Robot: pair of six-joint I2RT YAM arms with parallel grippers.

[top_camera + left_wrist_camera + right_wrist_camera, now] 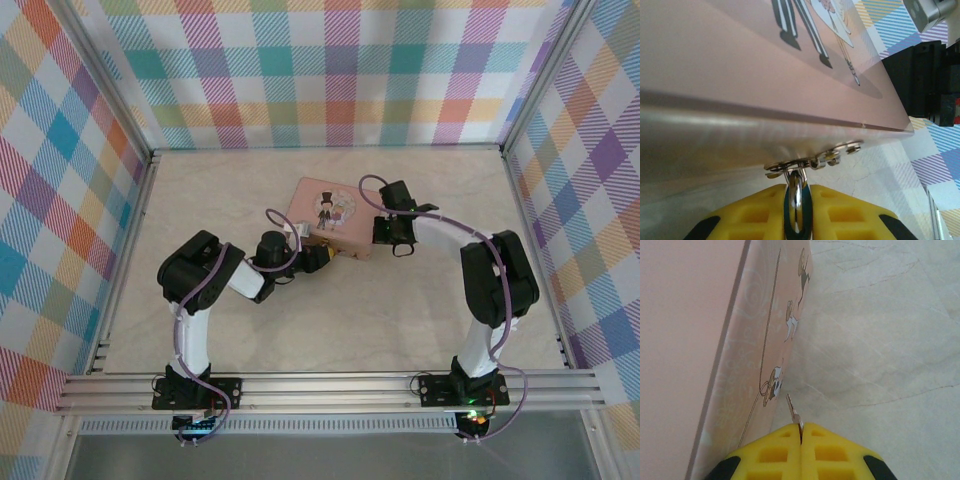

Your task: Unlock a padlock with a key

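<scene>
The small bluish padlock (808, 216) hangs by its silvery shackle (796, 192) from the hasp (815, 162) on the front edge of the pink tin (325, 212). My left gripper (798, 190) is shut on the padlock, with a yellow finger pressed against each side of it. In the top view the left gripper (328, 258) sits at the tin's near edge. My right gripper (801, 427) is shut on the key (793, 411), whose thin toothed blade sticks out past the fingertips, close beside the tin's side wall (765, 355). The right gripper (393, 243) is at the tin's right end.
The tin rests on a pale marble-patterned table (400, 320) inside checked cloth walls (340, 70). The right arm's black wrist body (925, 75) looms beyond the tin's corner in the left wrist view. Bare tabletop lies to the right of the key (880, 340).
</scene>
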